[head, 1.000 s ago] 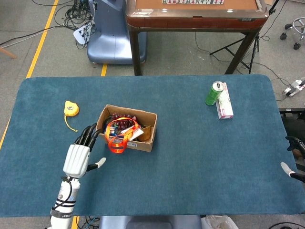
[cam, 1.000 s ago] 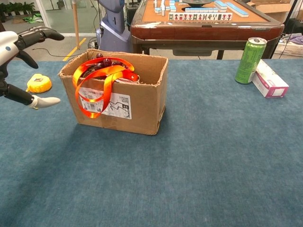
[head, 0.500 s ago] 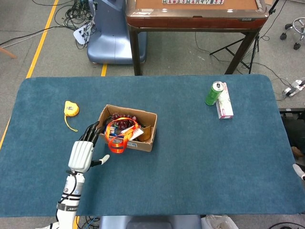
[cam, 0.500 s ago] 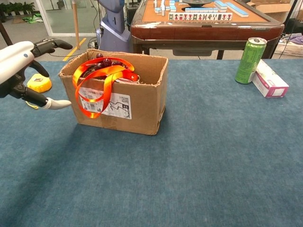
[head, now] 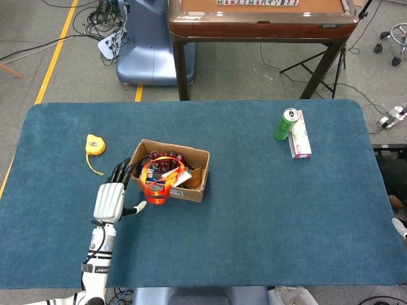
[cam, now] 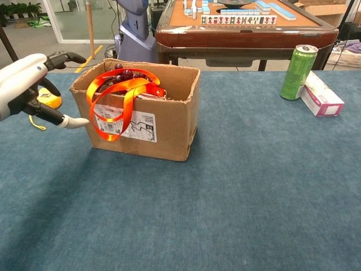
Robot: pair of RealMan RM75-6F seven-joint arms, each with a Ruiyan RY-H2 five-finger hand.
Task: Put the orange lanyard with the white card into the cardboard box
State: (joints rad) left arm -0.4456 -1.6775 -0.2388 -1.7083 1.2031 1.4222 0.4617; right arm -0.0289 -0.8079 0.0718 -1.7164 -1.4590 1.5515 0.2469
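The cardboard box (head: pixel 186 193) (cam: pixel 166 127) stands left of the table's middle, with dark red beads and other items inside. The orange lanyard (head: pixel 154 188) (cam: pixel 120 89) lies across the box's open top, and its loops hang down the outside of the front wall. A white card (head: pixel 181 178) rests inside the box by the lanyard. My left hand (head: pixel 109 199) (cam: pixel 23 83) hovers just left of the box with its fingers spread, holding nothing; its thumb tip is close to the box's left wall. Only a sliver of my right hand (head: pixel 399 226) shows at the right edge.
A yellow tape measure (head: pixel 95 145) (cam: pixel 48 101) lies behind my left hand. A green can (head: pixel 286 124) (cam: pixel 298 72) and a pink carton (head: pixel 299 135) (cam: pixel 321 94) sit at the far right. A wooden game table (head: pixel 261 24) (cam: pixel 242 31) stands beyond the far edge.
My left hand has moved forward and nearer the box's left side, still holding nothing. My right hand has drawn back almost out of the head view. The lanyard and box have not moved.
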